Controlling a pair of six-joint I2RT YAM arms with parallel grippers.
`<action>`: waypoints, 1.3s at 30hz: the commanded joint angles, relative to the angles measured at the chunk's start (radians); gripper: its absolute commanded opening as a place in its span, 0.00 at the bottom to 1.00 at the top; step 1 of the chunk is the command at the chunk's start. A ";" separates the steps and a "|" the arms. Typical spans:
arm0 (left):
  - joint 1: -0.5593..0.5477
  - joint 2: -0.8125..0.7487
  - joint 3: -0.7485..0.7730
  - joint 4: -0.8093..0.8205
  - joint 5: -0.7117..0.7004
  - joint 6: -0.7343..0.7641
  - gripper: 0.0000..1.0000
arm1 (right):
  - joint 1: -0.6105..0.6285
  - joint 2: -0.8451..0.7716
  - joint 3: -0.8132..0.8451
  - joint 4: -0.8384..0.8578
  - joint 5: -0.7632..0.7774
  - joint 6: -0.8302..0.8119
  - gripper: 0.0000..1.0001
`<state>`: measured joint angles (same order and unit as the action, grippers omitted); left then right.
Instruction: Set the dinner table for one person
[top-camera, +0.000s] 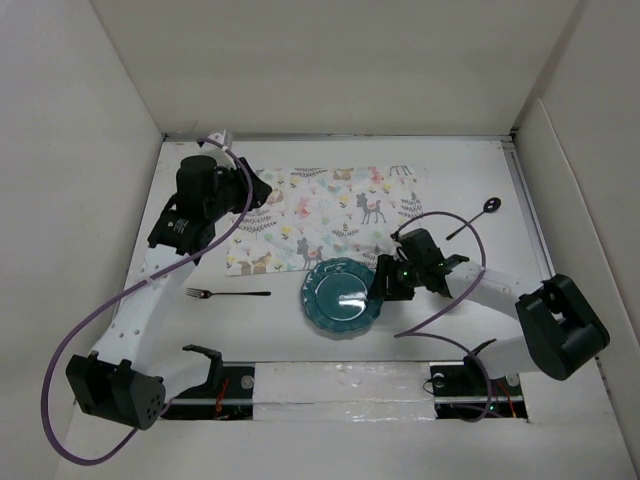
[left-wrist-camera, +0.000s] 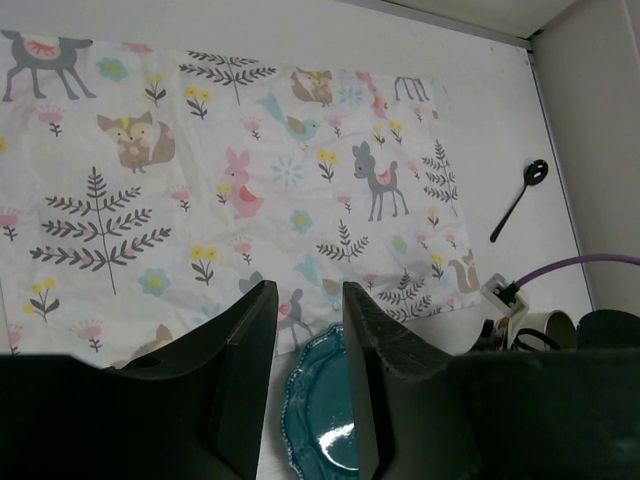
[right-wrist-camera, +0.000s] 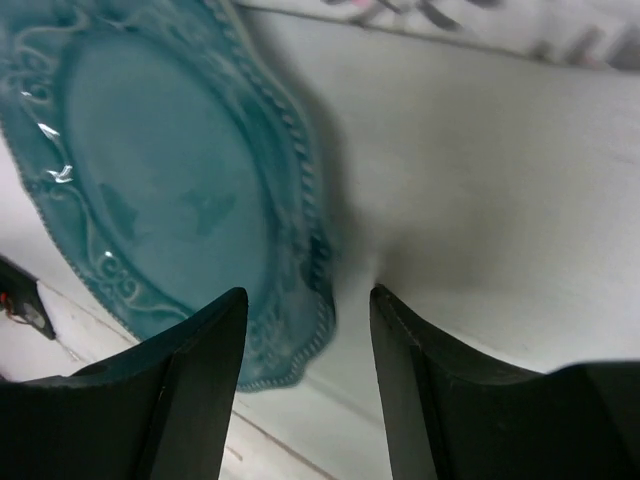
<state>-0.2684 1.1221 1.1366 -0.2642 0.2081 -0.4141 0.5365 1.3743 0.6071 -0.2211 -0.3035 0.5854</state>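
Observation:
The white dinner table (top-camera: 180, 320) carries a patterned placemat (top-camera: 330, 215) at the back. A teal plate (top-camera: 340, 297) lies on the bare tabletop in front of the placemat, just overlapping its near edge. A dark fork (top-camera: 228, 294) lies left of the plate. A dark spoon (top-camera: 478, 215) lies right of the placemat. My right gripper (top-camera: 383, 283) is open, low at the plate's right rim. In the right wrist view the plate's rim (right-wrist-camera: 315, 270) sits between the open fingers of my right gripper (right-wrist-camera: 307, 295). My left gripper (top-camera: 262, 192) is open and empty above the placemat's left end.
White walls enclose the table on the left, back and right. A purple cable (top-camera: 470, 280) loops over the right arm. The left wrist view shows my left gripper (left-wrist-camera: 307, 290), the placemat (left-wrist-camera: 200, 170), the plate (left-wrist-camera: 320, 420) and the spoon (left-wrist-camera: 520, 195).

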 joint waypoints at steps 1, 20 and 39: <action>0.003 -0.044 0.011 0.002 0.024 0.018 0.30 | 0.022 0.040 -0.009 0.110 0.011 0.022 0.57; 0.003 -0.033 0.061 -0.044 -0.053 -0.003 0.31 | 0.022 0.018 -0.113 0.230 -0.003 0.062 0.00; 0.003 0.002 0.216 -0.150 -0.171 0.101 0.45 | -0.118 -0.035 0.469 0.176 -0.370 0.112 0.00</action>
<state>-0.2684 1.1168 1.3003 -0.4019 0.0525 -0.3580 0.4534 1.2816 0.9302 -0.2668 -0.5400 0.6342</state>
